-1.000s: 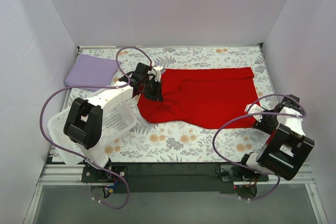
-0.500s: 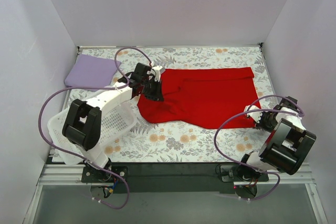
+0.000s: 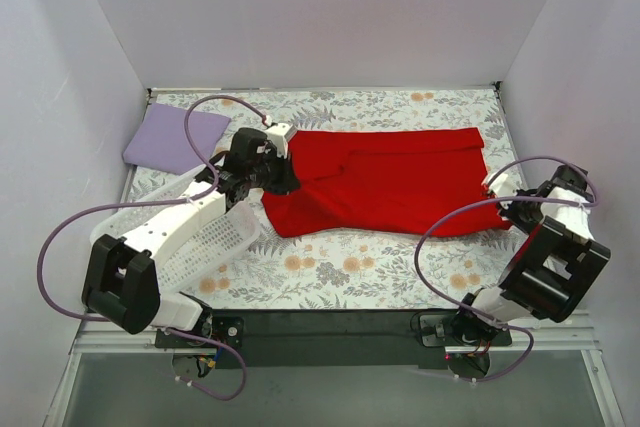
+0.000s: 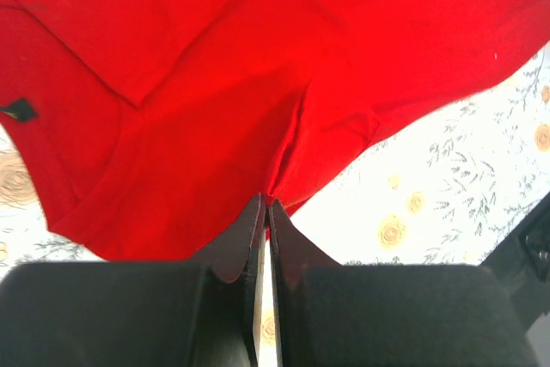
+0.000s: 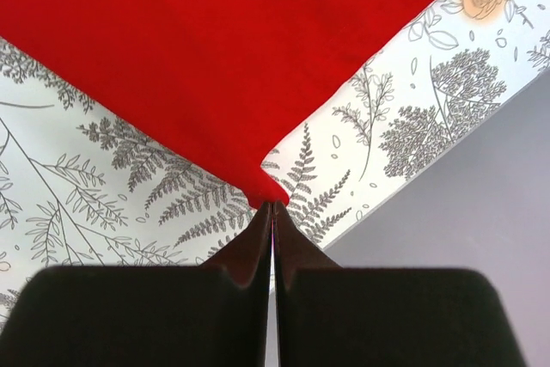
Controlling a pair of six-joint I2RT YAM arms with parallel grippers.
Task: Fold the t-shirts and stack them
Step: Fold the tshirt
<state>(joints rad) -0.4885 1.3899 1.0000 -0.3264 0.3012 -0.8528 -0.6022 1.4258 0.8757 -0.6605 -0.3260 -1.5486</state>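
Slack is now drawn out of the red t-shirt (image 3: 390, 182), pinched by left gripper (image 4: 265, 210) and right gripper (image 5: 272, 206); folding is readied.

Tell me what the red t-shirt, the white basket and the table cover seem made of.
The red t-shirt looks like soft matte knit, likely cotton: it lies in limp creases. The basket seems to be rigid white plastic, judging by its grid of small holes. The table cover is a flat sheet printed with flowers and ferns, either cloth or vinyl; I cannot tell which.
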